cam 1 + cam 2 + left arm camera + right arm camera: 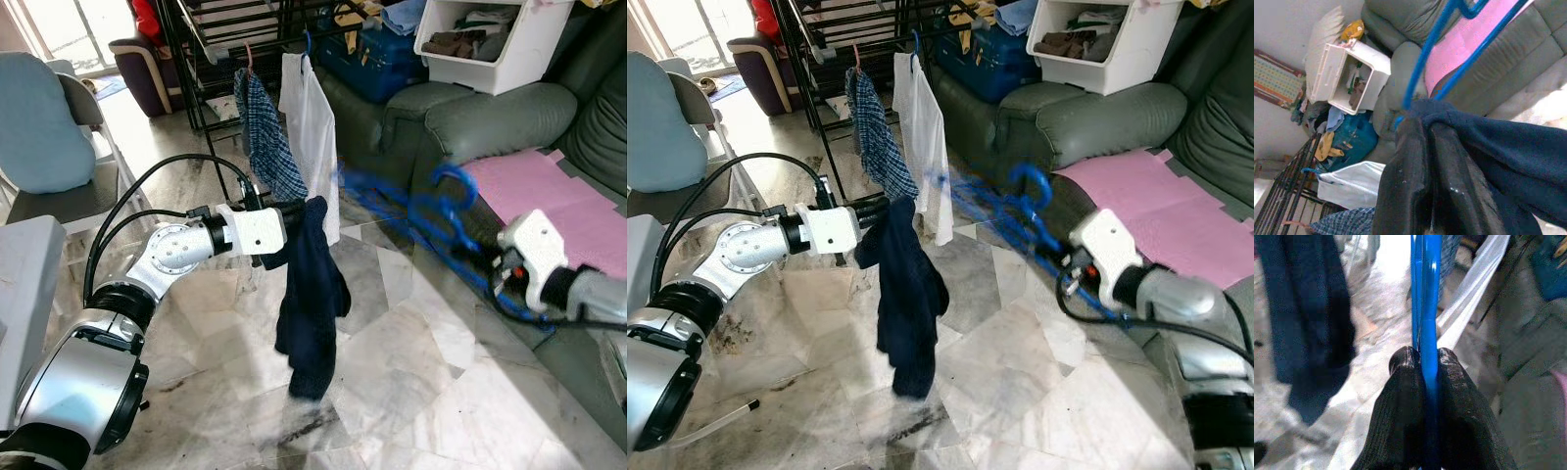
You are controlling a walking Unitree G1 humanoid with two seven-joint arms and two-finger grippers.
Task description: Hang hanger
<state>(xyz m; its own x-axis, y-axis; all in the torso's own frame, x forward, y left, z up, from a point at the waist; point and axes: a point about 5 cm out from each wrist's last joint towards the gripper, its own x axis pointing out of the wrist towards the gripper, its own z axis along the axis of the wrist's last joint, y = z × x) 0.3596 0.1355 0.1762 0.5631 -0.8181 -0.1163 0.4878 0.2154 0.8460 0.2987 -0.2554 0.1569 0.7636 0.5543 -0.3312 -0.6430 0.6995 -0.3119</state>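
Marble floor [411,362] lies between me and the far drying rack [211,59]. My right hand [1422,362] is clamped on the blue hanger [1019,220]; my left hand [1425,142] pinches the navy garment [312,294] at the hanger's end. The hanger isn't hung yet: the rack is well apart.

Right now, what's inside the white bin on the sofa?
The white bin holds folded dark and brown clothes, with lighter cloth above. Its front wall hides anything lying deeper.

A pale marble-tile floor [392,372] carries the room's furniture — a grey-green sofa [470,127] and a black drying rack [211,59]. On the sofa lie a pink sheet [558,196] and a white bin [495,44] of clothes.
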